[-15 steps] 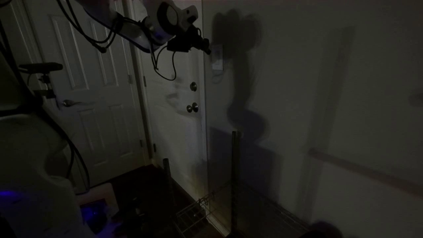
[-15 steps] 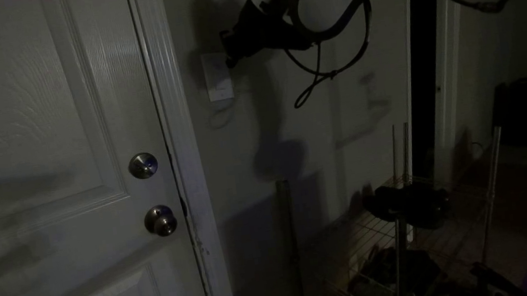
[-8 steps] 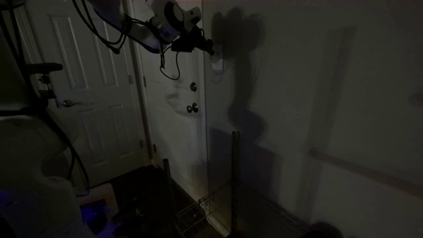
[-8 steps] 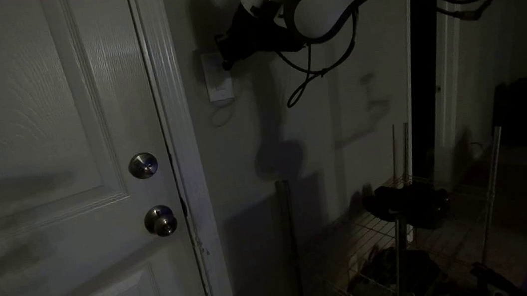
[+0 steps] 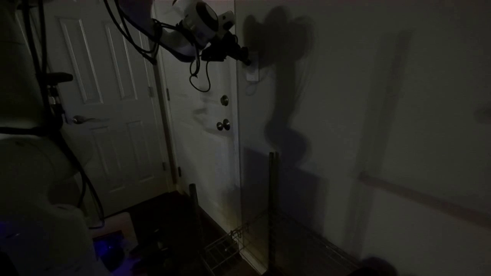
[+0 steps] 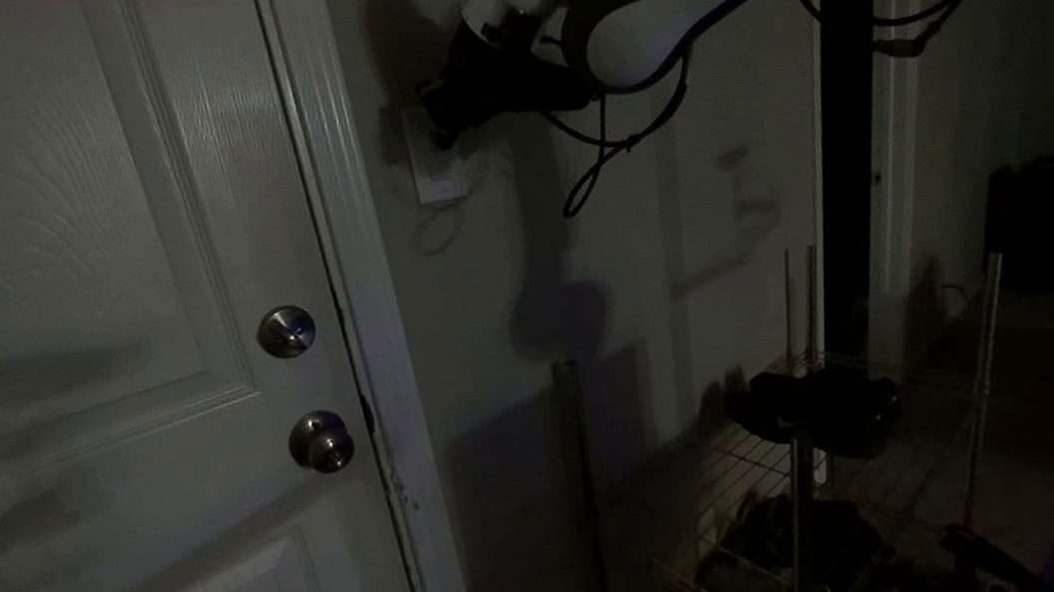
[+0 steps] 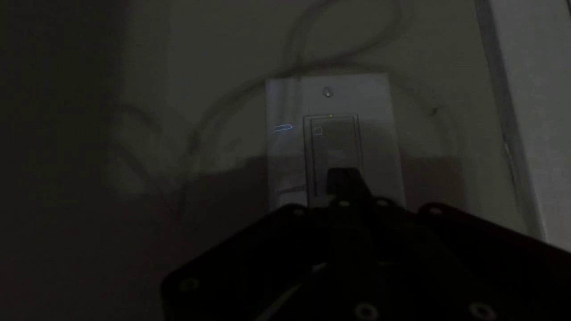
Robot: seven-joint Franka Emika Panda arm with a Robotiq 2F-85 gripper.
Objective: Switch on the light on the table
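Very dark in the room, with a pale wall (image 5: 345, 115) next to a door (image 6: 84, 290). On that wall, near the door's edge: a light switch (image 7: 337, 147) inside a plate (image 7: 374, 102). Right in front, a gripper (image 7: 345, 178) pinched together, maybe touching it, hard to tell. Probably time to press now. Aim between the plate's side edges, miss its corners, push straight and gently, then look for a brighter room.

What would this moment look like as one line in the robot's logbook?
Robotiq gripper: looks shut | position: in front of wall-mounted rocker switch | contact: cannot tell | lighting: dark
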